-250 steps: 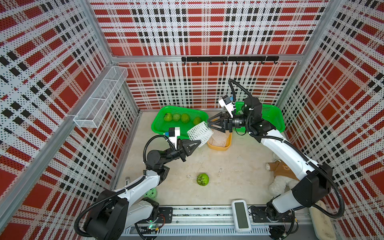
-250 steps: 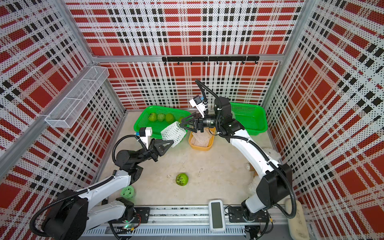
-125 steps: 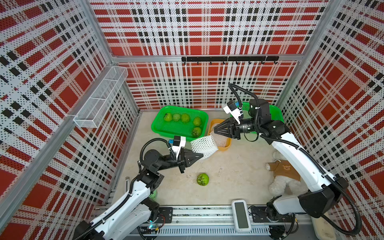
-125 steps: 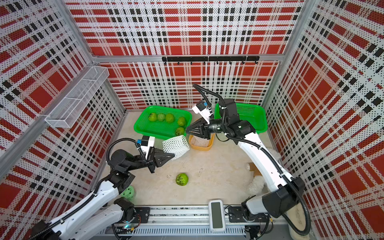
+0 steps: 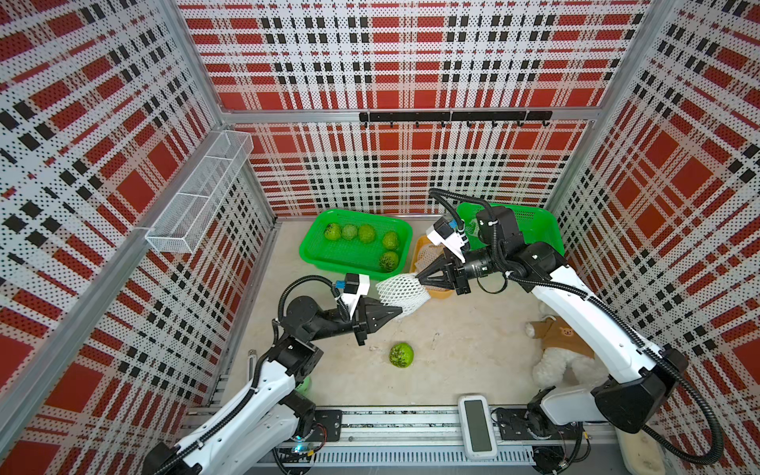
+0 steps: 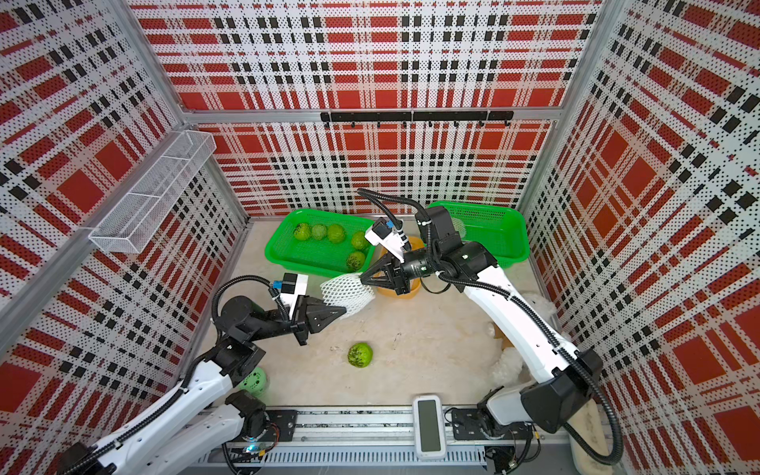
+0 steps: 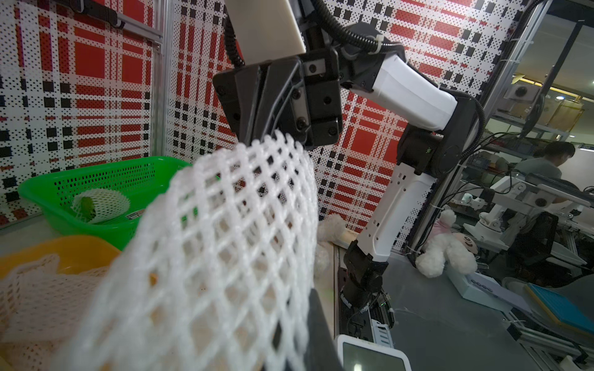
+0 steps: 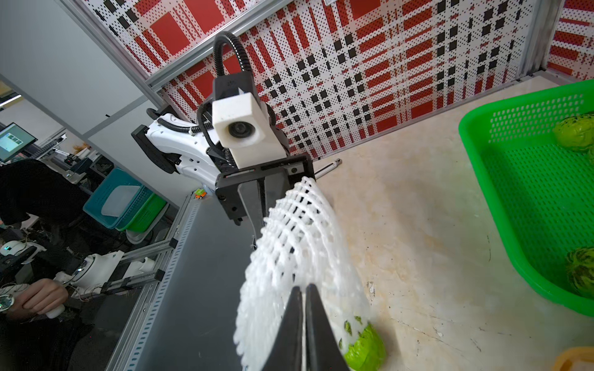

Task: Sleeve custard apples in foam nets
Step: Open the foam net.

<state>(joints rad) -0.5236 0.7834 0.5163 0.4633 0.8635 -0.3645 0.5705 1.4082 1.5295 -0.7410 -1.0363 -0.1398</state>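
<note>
A white foam net (image 5: 401,288) is held by the left robot arm, above the middle of a pale bench (image 5: 473,329). The left fingers (image 5: 399,309) are pressed together on the net's 6 o'clock edge. The right fingers (image 5: 418,276) are pressed together at its open 2 o'clock edge, with no mesh between them, as the right wrist view shows.

At 6 o'clock from the net, one custard apple (image 5: 401,355) lies alone on the bench, apart from both arms. At 11 o'clock, a green basket (image 5: 312,257) holds five more custard apples (image 5: 366,233). At 2 o'clock, behind the right fingers, an orange bowl (image 5: 441,294) holds spare foam nets (image 7: 32,289). Farther out at 2 o'clock, a second green basket (image 5: 534,224) holds one sleeved fruit (image 7: 96,205). A white plush bear (image 5: 563,349) lies at 4 o'clock.
</note>
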